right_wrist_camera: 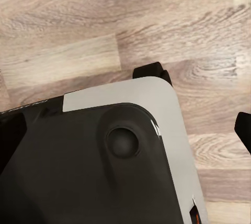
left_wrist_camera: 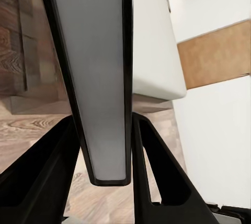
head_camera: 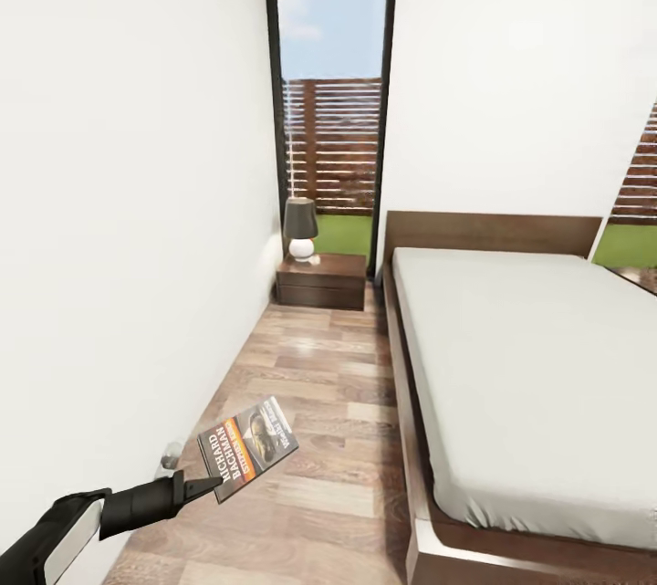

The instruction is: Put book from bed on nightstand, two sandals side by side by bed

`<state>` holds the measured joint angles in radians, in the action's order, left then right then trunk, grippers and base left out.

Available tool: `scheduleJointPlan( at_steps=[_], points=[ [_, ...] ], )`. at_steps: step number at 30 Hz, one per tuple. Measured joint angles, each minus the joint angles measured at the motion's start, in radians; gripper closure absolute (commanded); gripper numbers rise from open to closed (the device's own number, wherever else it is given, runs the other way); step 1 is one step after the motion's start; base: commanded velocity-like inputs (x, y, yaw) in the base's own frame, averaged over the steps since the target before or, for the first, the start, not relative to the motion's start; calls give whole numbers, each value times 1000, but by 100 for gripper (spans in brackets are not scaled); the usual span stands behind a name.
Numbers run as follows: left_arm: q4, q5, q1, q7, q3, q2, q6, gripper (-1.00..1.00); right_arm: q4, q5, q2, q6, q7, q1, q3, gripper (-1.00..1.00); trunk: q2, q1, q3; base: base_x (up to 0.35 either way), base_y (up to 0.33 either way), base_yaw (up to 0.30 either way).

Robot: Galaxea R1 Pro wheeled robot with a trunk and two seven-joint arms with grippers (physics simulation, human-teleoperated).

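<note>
White walls and light wood-plank floor [head_camera: 319, 402] run towards a dark brown nightstand [head_camera: 321, 280]. My left gripper [head_camera: 208, 483] is clamped on a thin dark-grey paperback [head_camera: 248, 444] lettered "RICHARD BACHMAN". Whether my right gripper is open, I can't tell.

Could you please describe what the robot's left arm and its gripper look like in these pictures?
The left arm has a white shell edged in black, narrowing to a matte black wrist. The left gripper is black too, with two slim, tapering fingers with flat inner faces. No cables or markings show.
</note>
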<state>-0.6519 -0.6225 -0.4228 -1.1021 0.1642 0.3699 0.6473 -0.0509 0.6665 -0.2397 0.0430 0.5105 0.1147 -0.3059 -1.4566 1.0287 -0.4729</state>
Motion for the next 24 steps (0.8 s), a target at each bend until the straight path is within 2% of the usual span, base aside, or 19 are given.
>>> scheduleJointPlan(
  at_steps=[24],
  points=[
    [0,2,0,0,0,0,0,100,0,-1,0,0,0,0,-1,-100,0,0,0,146,108,-170]
  ],
)
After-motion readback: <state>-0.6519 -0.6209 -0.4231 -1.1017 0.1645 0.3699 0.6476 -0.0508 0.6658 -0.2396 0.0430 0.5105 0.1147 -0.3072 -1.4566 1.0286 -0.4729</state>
